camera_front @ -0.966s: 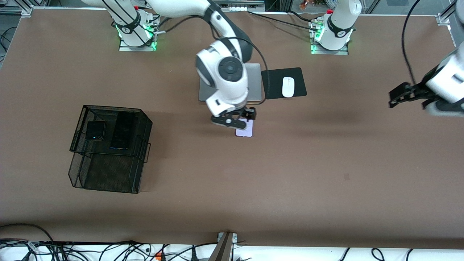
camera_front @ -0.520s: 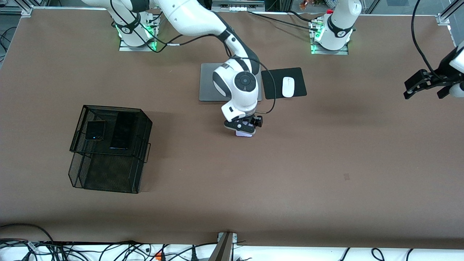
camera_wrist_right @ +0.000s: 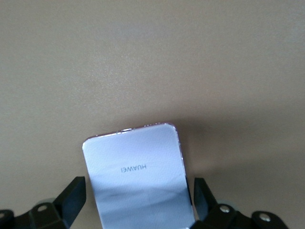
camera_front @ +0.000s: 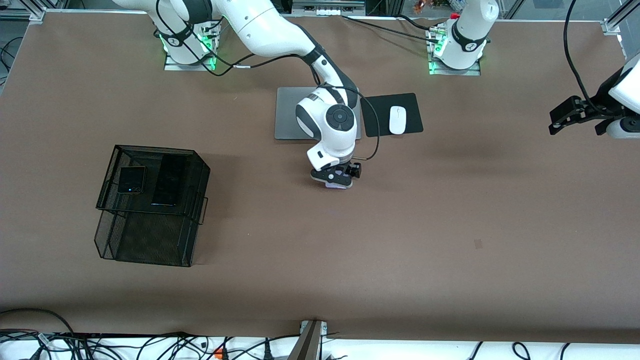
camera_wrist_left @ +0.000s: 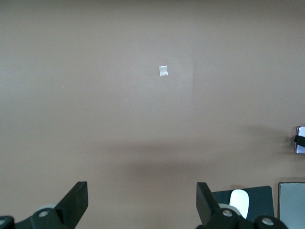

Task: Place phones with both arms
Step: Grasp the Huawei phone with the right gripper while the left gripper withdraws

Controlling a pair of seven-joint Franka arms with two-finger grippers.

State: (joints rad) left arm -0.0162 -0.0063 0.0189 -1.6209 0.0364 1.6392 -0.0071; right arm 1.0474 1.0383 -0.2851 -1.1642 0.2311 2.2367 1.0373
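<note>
The right end effector [camera_wrist_right: 138, 210] sits low over the pale phone [camera_wrist_right: 138, 174] lying flat on the counter [camera_front: 400, 225] near the laptop [camera_front: 287, 115], fingers wide on each side, so it should squeeze gently and evenly while the left end effector [camera_wrist_left: 142, 210] waits wide apart and empty.

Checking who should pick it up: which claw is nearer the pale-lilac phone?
Right. The right claw is directly over the pale-lilac phone, open fingers either side. The left claw waits open above bare table at the left arm's end.

We see a finely grained, leather-like pale-lilac phone [camera_wrist_right: 138, 174] on the matt brown table [camera_front: 400, 240]; near it, a black wire-mesh basket [camera_front: 150, 205].
</note>
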